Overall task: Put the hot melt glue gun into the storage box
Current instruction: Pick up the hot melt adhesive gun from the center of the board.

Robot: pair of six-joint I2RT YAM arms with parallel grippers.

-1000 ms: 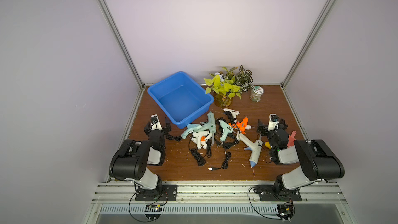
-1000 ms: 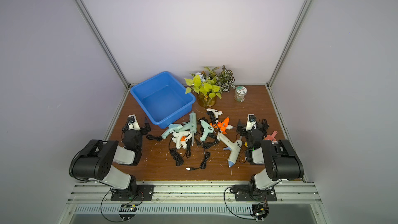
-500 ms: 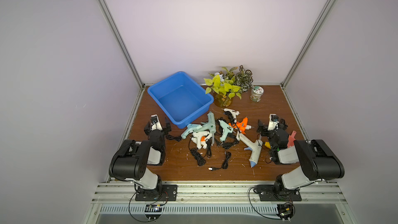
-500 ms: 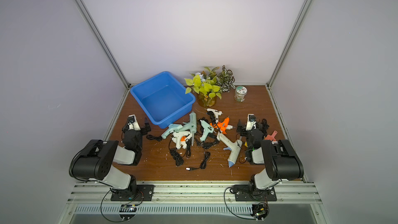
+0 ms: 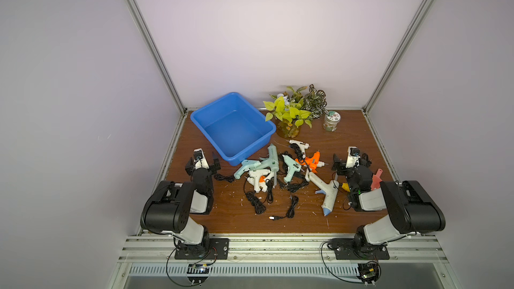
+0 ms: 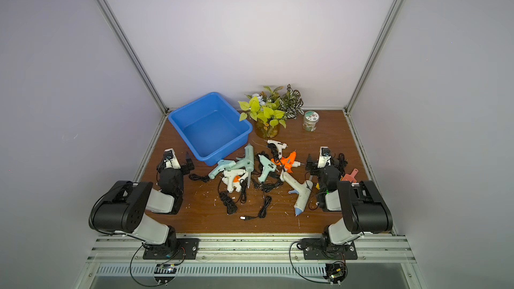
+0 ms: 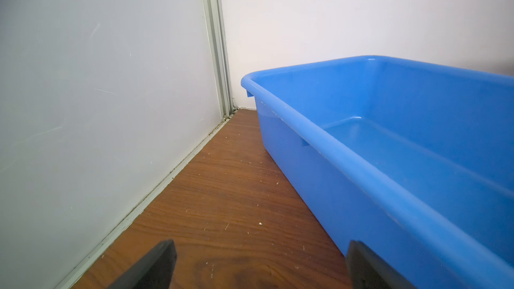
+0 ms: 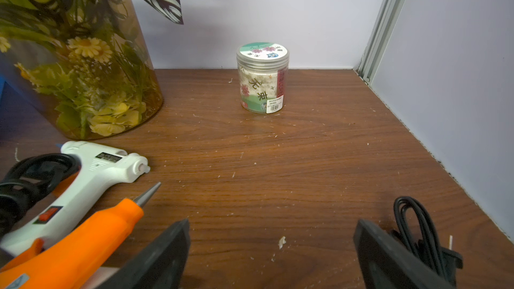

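The blue storage box (image 5: 233,132) (image 6: 208,129) stands empty at the back left, set at an angle. Several hot melt glue guns lie tangled with black cords mid-table: a teal one (image 5: 271,159), a white one (image 5: 299,145), an orange one (image 5: 311,159) and a large white one (image 5: 325,190). My left gripper (image 5: 202,159) (image 7: 260,248) hovers open beside the box's (image 7: 389,162) near left side, holding nothing. Right of the pile, my right gripper (image 5: 351,159) (image 8: 272,226) is open and empty, with the orange gun (image 8: 83,243) and white gun (image 8: 105,168) just beside it.
A glass vase of plants (image 5: 289,129) (image 8: 83,65) and a small lidded jar (image 5: 331,120) (image 8: 262,79) stand at the back. A pink tool (image 5: 375,182) and a coiled black cord (image 8: 414,226) lie by the right arm. Walls close three sides.
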